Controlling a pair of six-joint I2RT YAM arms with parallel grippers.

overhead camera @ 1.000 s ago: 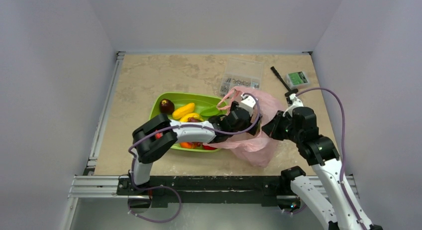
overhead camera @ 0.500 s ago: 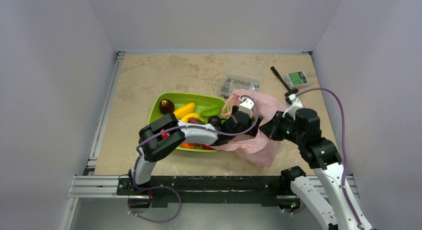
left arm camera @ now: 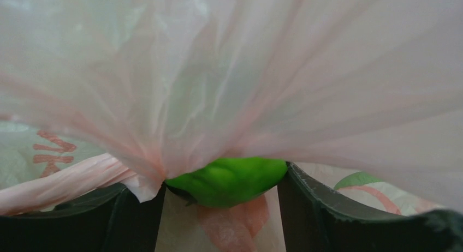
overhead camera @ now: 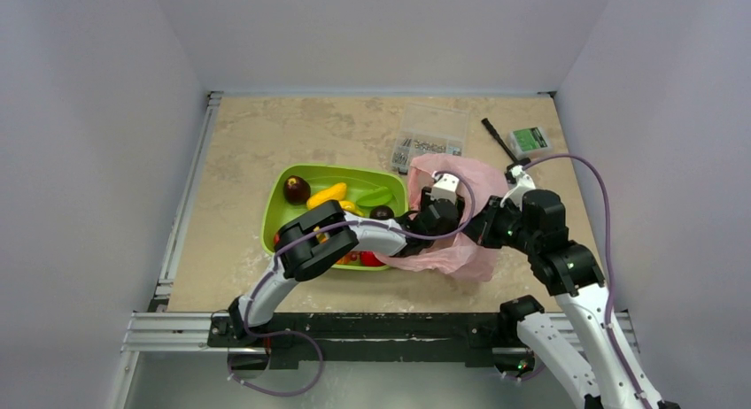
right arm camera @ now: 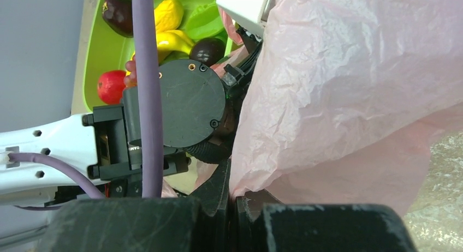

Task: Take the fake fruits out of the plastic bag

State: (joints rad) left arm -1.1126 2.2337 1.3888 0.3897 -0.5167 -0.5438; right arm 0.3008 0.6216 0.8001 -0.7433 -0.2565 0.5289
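Lime-green fruit (left arm camera: 226, 181) gripped by left hand (left arm camera: 221, 208); bag (left arm camera: 284, 72) above.

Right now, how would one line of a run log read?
left gripper: inside plastic bag, shut on lime-green fruit | right gripper: pinching plastic bag edge | status: fruit not yet out

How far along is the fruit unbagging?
Done: a banana lies in the green tray. In hand: left end effector, inside the pink bag, straddles a lime-green fruit; right end effector pinches the bag. Left: gripping that fruit; other contents hidden.
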